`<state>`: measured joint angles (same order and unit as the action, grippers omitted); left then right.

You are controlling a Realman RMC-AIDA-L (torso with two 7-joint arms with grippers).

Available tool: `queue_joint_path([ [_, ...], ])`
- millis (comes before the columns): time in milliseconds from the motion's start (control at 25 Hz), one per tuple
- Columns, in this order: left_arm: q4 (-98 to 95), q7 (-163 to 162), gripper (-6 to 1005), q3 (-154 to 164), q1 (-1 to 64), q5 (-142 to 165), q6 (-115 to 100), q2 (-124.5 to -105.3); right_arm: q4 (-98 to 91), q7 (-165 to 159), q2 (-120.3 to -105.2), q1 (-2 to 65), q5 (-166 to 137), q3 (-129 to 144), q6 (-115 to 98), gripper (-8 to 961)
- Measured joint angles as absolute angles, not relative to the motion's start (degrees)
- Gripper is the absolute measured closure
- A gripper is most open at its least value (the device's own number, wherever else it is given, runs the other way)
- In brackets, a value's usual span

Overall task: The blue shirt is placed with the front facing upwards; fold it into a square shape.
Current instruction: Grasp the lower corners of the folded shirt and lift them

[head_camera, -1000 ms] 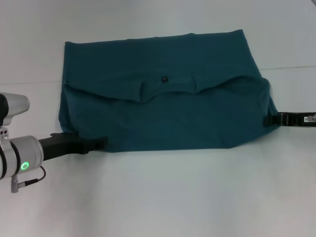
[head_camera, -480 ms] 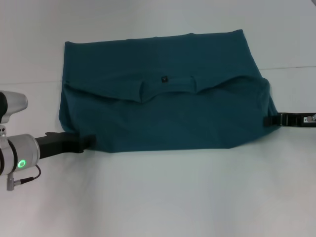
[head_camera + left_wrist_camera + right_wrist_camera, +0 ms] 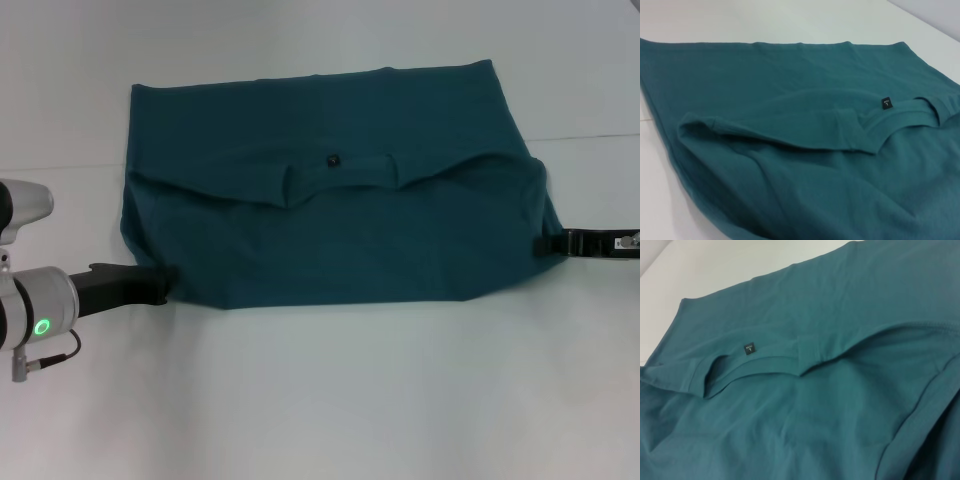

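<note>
The blue shirt (image 3: 330, 210) lies on the white worktop (image 3: 330, 400), folded over once. The left end effector (image 3: 165, 280) and right end effector (image 3: 545, 243) sit at its near corners; finger state cannot be told. A pull toward the near side is judged next.

We see a bare test bench, likely a lab: a plain white table (image 3: 330, 400) with only robot arms around it.

Bare table (image 3: 330, 400) surrounds the blue shirt (image 3: 330, 230).
</note>
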<state>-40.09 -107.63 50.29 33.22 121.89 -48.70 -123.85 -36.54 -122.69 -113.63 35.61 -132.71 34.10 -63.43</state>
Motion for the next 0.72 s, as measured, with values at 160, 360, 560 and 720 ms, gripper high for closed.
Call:
queue_joint_path([
  [160, -40.05, -107.72, 992, 50.27, 33.27, 121.9, -48.69, -123.79, -36.55, -122.69, -113.63, 35.53, -132.71, 34.1, -63.43, 924],
  [360, -40.08, -107.79, 992, 49.98, 33.27, 121.9, -48.96, -123.75, -36.74, -122.68, -113.63, 35.4, -132.71, 34.1, -63.45, 924],
  [560, -43.63, -109.88, 992, 49.6, 30.97, 121.9, -51.92, -123.66, -37.13, -122.19, -113.58, 34.42, -132.56, 34.1, -64.26, 924],
  [720, -47.53, -112.35, 992, 49.54, 28.13, 121.95, -55.12, -123.66, -37.23, -119.28, -113.52, 32.52, -130.87, 34.02, -66.21, 925],
])
